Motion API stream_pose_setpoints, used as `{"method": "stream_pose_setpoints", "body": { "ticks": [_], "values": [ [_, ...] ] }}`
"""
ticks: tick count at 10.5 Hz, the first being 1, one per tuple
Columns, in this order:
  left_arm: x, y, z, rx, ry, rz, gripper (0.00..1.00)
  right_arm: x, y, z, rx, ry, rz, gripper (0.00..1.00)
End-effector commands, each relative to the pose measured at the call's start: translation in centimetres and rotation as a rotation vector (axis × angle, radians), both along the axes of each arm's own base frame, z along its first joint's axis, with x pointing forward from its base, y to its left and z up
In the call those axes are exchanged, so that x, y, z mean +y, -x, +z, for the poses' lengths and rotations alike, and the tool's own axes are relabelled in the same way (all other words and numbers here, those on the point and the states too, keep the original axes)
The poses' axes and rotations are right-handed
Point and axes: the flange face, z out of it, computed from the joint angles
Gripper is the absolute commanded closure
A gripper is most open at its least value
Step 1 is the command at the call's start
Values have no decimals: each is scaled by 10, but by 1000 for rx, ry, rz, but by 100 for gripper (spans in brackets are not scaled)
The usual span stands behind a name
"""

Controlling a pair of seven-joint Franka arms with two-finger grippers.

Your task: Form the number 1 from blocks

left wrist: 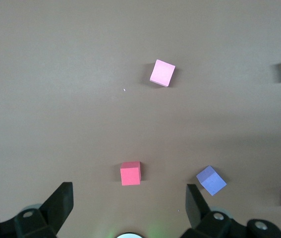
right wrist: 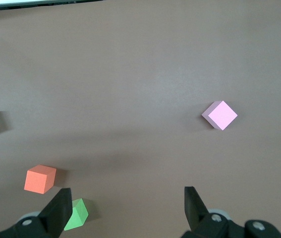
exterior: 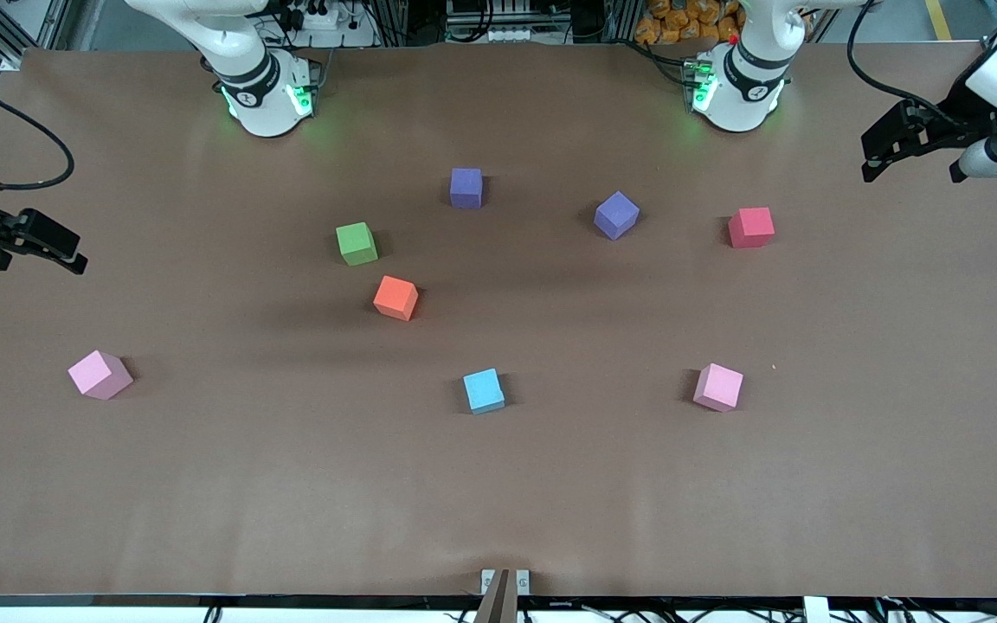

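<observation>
Several foam blocks lie scattered on the brown table: two purple (exterior: 466, 188) (exterior: 617, 215), red (exterior: 751, 227), green (exterior: 356, 243), orange (exterior: 395, 298), light blue (exterior: 484, 390) and two pink (exterior: 99, 374) (exterior: 718, 387). My left gripper (exterior: 914, 169) hangs open and empty over the left arm's end of the table. In its wrist view that gripper (left wrist: 129, 203) has the red block (left wrist: 130, 173) just off its open fingers. My right gripper (exterior: 31, 255) hangs open and empty over the right arm's end. In the right wrist view it (right wrist: 128, 208) has the green block (right wrist: 76, 214) beside one finger.
Both arm bases (exterior: 265, 95) (exterior: 736, 91) stand along the table edge farthest from the front camera. A small metal bracket (exterior: 504, 581) sits at the table edge nearest that camera. Brown table surface (exterior: 498, 484) stretches between the blocks and that edge.
</observation>
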Motion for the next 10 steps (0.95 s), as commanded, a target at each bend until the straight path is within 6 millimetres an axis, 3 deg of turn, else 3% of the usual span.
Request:
{"method": "stream_pose_setpoints", "body": {
  "ticks": [1, 4, 7, 9, 10],
  "values": [
    [3, 3, 5, 6, 14, -10, 0, -1, -2, 4, 3, 16, 11, 0],
    [11, -5, -2, 19, 16, -9, 0, 0, -4, -3, 17, 13, 3, 0],
    [6, -7, -6, 25, 11, -4, 0, 5, -4, -8, 26, 10, 8, 0],
    [-3, -9, -21, 56, 8, -14, 0, 22, -2, -35, 81, -1, 35, 0],
    [-19, -10, -33, 76, 10, -18, 0, 36, 1, -50, 106, -1, 52, 0]
  ]
}}
